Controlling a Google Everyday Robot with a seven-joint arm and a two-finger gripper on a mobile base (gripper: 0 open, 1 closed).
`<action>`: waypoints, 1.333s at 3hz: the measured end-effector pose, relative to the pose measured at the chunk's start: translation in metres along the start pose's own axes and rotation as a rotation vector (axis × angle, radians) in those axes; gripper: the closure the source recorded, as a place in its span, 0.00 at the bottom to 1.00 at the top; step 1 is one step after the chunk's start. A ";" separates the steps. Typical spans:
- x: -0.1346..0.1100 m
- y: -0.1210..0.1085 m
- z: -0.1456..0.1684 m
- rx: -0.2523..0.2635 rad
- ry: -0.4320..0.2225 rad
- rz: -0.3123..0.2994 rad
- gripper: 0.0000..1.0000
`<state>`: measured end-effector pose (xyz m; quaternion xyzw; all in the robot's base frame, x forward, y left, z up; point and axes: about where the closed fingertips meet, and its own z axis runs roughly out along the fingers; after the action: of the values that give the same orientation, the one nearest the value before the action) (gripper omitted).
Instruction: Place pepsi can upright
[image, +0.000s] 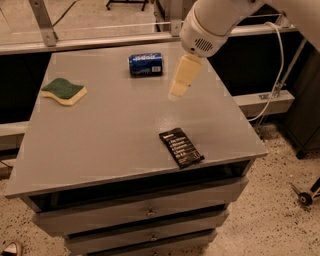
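Observation:
The pepsi can (145, 64) is dark blue with white lettering and lies on its side at the far middle of the grey table (100, 135). My gripper (176, 94) hangs from the white arm above the table, to the right of the can and a little nearer the camera, apart from the can. It holds nothing that I can see.
A green and yellow sponge (63, 91) lies at the left of the table. A flat black snack-bar wrapper (181, 147) lies near the front right edge. Drawers sit below the tabletop. A white cable (272, 75) hangs at the right.

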<state>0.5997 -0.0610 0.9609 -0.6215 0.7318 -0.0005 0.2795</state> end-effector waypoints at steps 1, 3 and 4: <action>-0.035 -0.015 0.036 -0.002 -0.055 -0.001 0.00; -0.086 -0.055 0.117 0.017 -0.108 0.077 0.00; -0.090 -0.079 0.149 0.015 -0.081 0.120 0.00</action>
<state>0.7392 0.0543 0.8990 -0.5737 0.7559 0.0361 0.3133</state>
